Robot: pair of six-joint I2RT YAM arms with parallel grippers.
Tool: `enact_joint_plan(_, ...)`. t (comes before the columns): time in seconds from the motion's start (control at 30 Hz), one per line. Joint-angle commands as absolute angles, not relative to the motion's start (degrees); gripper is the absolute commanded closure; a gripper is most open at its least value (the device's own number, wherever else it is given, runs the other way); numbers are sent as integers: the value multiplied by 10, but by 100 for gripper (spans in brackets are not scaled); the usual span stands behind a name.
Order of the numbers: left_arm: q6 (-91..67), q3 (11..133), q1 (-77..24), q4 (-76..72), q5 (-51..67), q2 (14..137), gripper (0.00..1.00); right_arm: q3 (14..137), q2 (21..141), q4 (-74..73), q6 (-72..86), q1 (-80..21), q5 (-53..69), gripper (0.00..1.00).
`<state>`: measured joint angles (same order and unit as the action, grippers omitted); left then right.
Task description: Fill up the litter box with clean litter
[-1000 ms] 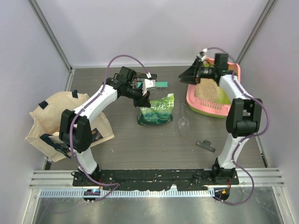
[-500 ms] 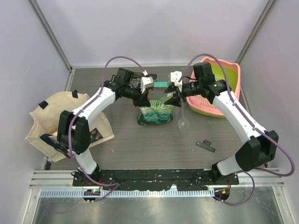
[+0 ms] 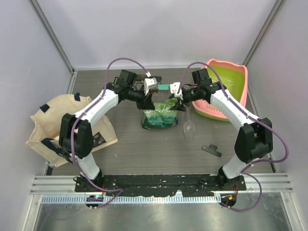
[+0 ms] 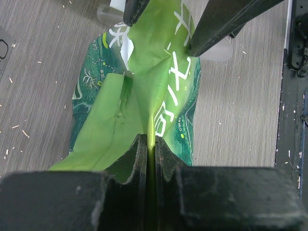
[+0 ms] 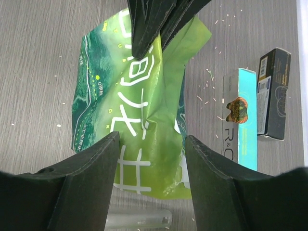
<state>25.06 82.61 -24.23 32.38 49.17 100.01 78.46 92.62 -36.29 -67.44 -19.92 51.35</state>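
Pinching top edge of green printed plastic bag (image 4: 161, 82) in left gripper (image 4: 150, 144); spread wide opposite, right gripper (image 5: 151, 139), nearer pink-rimmed lime plastic litter box (image 3: 231, 79).

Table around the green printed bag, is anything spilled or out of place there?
Yes. Pale specks, likely stray litter granules, lie scattered on the grey wood-grain table beside the green printed bag, thickest near the teal carton.
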Motion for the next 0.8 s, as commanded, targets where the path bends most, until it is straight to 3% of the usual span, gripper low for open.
enact_joint_plan(0.0,230,848,-227,338,504,998,97,790,938,-347,-699,-201,526,38)
enact_joint_plan(0.3,200,850,-207,322,514,1004,98,784,961,-352,-662,-200,532,42)
enact_joint_plan(0.4,194,843,-200,315,520,1003,98,808,985,-352,-612,-196,536,46)
enact_joint_plan(0.53,187,830,-195,301,527,997,96,834,1011,-352,-537,-194,545,60)
enact_joint_plan(0.67,227,824,-196,329,529,989,69,857,1019,-342,-447,-190,555,76)
enact_joint_plan(0.77,305,827,-195,393,522,990,64,868,1014,-345,-425,-189,554,85)
